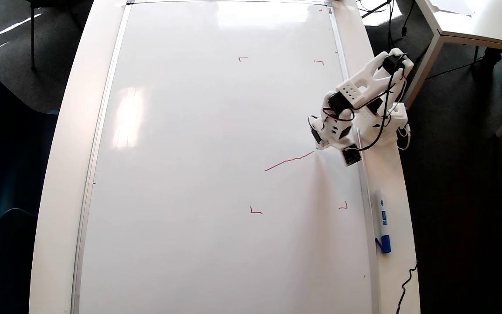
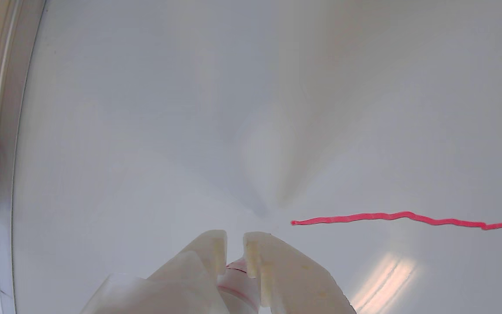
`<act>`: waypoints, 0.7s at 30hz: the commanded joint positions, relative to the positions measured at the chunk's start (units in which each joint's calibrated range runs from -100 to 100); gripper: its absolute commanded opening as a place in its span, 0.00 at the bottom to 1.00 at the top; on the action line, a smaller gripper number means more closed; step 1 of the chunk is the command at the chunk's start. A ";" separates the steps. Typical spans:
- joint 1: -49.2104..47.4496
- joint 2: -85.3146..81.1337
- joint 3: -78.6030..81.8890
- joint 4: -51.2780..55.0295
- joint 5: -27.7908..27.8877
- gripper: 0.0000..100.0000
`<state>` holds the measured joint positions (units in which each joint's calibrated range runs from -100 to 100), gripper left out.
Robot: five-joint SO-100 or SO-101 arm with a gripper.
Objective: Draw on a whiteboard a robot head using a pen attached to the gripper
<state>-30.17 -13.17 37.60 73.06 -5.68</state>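
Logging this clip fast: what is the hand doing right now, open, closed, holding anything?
Hand: closed on the pen, whose red-marked body shows between the fingers in the wrist view.

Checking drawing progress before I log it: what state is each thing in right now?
whiteboard: lying flat, mostly blank.
red line: one wobbly stroke; no head outline yet.
corner marks: four, drawn.
pen: clamped between the jaws.
gripper: shut on the pen.
blue-capped marker: lying capped beside the board, unused.

White printed arm [image 1: 355,93], black servos (black, red wires), cream hand [image 2: 235,244].
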 commanded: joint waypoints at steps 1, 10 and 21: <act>-0.15 -1.46 0.03 0.44 -0.11 0.01; 1.77 -1.13 0.21 0.36 -0.11 0.01; 1.84 4.33 -0.69 0.27 -0.16 0.01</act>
<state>-28.96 -9.28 37.41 73.56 -5.68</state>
